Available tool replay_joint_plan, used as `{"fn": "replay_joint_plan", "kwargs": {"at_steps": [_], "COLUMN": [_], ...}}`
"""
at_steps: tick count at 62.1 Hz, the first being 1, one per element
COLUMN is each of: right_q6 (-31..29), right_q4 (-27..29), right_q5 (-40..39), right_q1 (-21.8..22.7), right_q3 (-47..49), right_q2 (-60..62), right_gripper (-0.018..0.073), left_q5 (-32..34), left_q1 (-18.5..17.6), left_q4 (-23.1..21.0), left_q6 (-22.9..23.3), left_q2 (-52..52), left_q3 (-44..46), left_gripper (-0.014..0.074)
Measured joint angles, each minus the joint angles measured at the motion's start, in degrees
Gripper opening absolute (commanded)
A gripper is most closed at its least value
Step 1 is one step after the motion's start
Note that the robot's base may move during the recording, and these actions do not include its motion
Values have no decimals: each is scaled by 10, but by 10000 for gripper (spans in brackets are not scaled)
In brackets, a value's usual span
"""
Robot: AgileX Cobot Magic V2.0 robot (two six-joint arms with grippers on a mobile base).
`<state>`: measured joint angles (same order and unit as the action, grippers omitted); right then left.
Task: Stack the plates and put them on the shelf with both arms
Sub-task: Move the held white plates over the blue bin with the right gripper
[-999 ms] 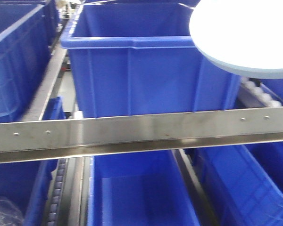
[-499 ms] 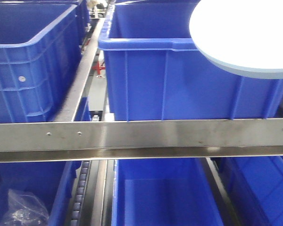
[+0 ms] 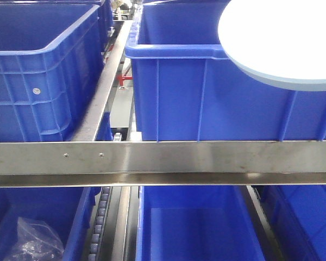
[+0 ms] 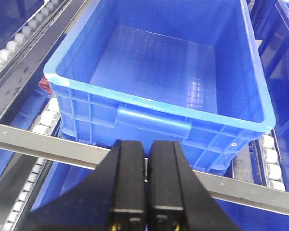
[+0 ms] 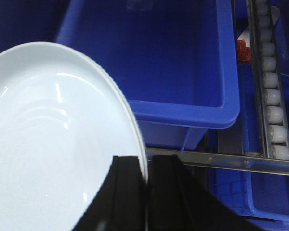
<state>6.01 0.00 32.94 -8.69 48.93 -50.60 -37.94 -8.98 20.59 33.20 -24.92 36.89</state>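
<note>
Left end effector (image 4: 148, 144): both black fingers pressed together, nothing between them, hovering in front of an empty blue crate (image 4: 159, 82) that sits on the shelf (image 3: 106, 98). Right end effector (image 5: 147, 166) is clamped on the near rim of the pale plate (image 5: 58, 144) — it's up in the air, just in front of a second blue crate (image 5: 183, 72). Can't tell if that's one plate or two. The steel front rail (image 3: 206, 163) runs straight across with crates above and below it, and there's a roller track (image 5: 270, 96) off to the right — plus a crumpled clear plastic bag (image 3: 32, 244) in the lower-left crate (image 3: 76, 217).
</note>
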Motion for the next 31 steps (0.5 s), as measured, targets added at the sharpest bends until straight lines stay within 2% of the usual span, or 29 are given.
{"fn": "replay_joint_plan", "kwargs": {"at_steps": [31], "right_q6": [0], "right_q4": [0], "right_q5": [0], "right_q1": [0], "right_q3": [0], "right_q2": [0], "right_gripper": [48], "left_q5": [0], "left_q1": [0], "left_q4": [0], "left_q6": [0], "left_q2": [0], "left_q3": [0], "left_gripper": [90]}}
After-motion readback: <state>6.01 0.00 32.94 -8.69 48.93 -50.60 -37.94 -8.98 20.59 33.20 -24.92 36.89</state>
